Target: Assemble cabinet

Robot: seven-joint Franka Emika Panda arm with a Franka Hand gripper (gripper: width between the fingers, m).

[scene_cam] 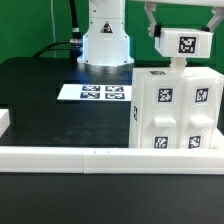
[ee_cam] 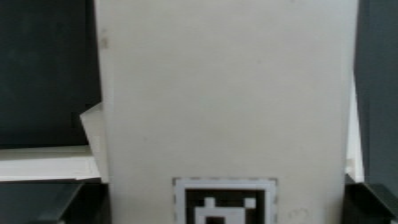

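Panel (scene_cam: 182, 42) sits right under the gripper (scene_cam: 178, 26), between the jaws; they are closed on it. Cabinet body (scene_cam: 175, 112) is directly below the gripper, standing on the bench (scene_cam: 40, 110). A short stub bridges the panel and the body top. Rail (scene_cam: 90, 155) is lower again, in front of the body on the camera side, running across the bench. Can't tell if body and rail touch. Marker board (scene_cam: 95, 92) lies flat on the bench, below the gripper and off to the exterior view's left, near the body, well apart from the rail. Robot base (scene_cam: 105, 40) is to the exterior view's left of the gripper, behind the marker board.
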